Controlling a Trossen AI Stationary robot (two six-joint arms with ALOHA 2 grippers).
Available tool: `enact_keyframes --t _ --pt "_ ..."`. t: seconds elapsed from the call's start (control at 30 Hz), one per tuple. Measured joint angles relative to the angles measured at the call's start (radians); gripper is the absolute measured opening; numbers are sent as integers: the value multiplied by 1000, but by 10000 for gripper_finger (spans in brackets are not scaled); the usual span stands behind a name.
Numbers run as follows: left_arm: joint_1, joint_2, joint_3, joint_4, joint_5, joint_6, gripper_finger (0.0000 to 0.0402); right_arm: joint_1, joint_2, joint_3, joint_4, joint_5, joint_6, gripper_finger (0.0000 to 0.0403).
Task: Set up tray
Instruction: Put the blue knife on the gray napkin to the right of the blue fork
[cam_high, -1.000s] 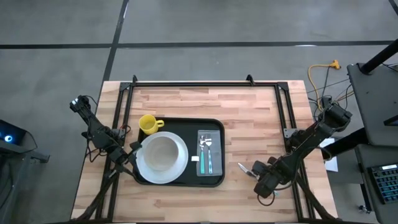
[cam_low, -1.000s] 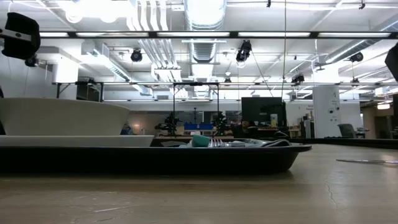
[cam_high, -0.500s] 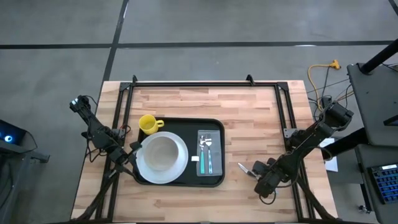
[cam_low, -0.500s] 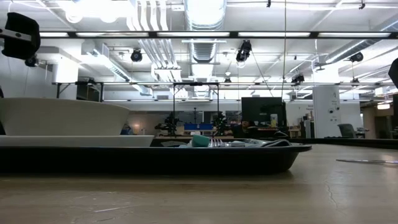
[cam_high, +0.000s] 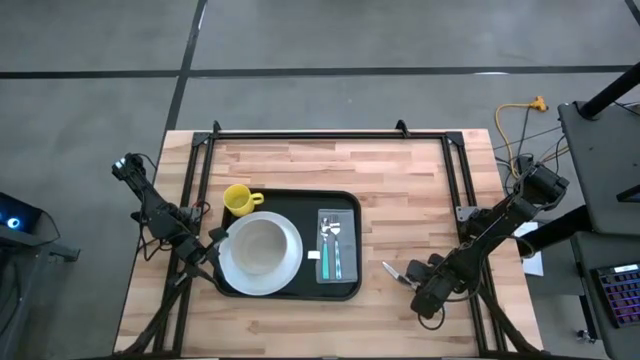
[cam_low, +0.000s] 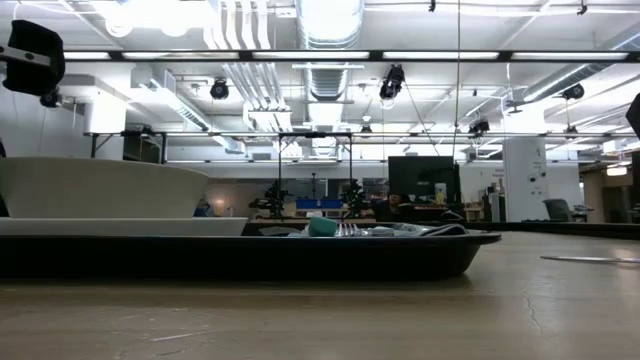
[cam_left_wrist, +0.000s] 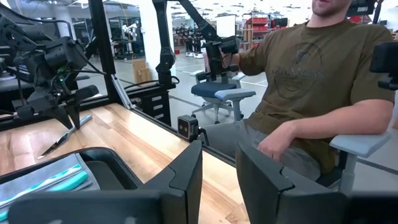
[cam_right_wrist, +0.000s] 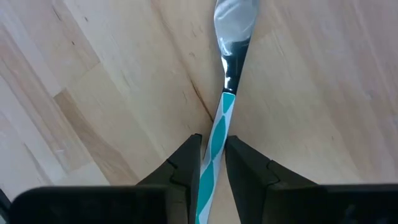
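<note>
Black and low-rimmed, the tray (cam_high: 288, 290) lies on the pale wood worktop (cam_high: 330, 165), a little toward the left arm's side, lengthwise across it. On it sit a round white plate (cam_high: 260, 250) with a white bowl (cam_high: 258, 244) on top, a yellow mug (cam_high: 238, 198) at the far left corner, and a grey napkin (cam_high: 337, 245) on its right part carrying a fork (cam_high: 327, 236) and a teal-handled utensil (cam_high: 337, 262). In the low view the tray (cam_low: 300, 255) fills the foreground with the bowl (cam_low: 95, 187) rising from its left part.

The right tool (cam_right_wrist: 212, 163) is down at the worktop to the right of the tray, its fingers (cam_right_wrist: 186, 163) closed narrowly on the teal-and-white handle of a knife (cam_right_wrist: 225, 93) whose metal blade lies flat on the wood. From above the knife (cam_high: 394, 271) lies just beside the tray's right edge.

The left tool (cam_left_wrist: 219, 163) waits at the tray's left edge, its fingers (cam_left_wrist: 186, 177) a narrow gap apart and holding nothing. Beyond the worktop a person (cam_left_wrist: 311, 81) in an olive shirt sits in a chair
</note>
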Motion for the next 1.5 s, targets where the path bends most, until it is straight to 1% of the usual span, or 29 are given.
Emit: enact_keyframes --t 0.17,0.23,0.33,0.43,0.7,0.8,1.0,1.27,1.5 --pt "0 0 0 0 0 0 79 -1 1 0 0 -7 -12 63" --pt "0 0 0 0 0 0 79 -1 1 0 2 -10 -31 50" --pt "0 0 0 0 0 0 79 -2 2 0 4 -20 -6 21" --pt "0 0 0 0 0 0 79 -5 2 0 4 -32 49 17" --pt "0 0 0 0 0 0 79 -21 -14 -1 7 -43 96 14" --pt "0 0 0 0 0 0 79 -45 -30 3 -2 -45 105 13" --pt "0 0 0 0 0 0 79 -105 -39 51 -56 -12 91 12" --pt "0 0 0 0 0 0 79 -210 -33 115 -141 -8 127 12" --pt "0 0 0 0 0 0 79 -310 -33 130 -175 -1 171 12"
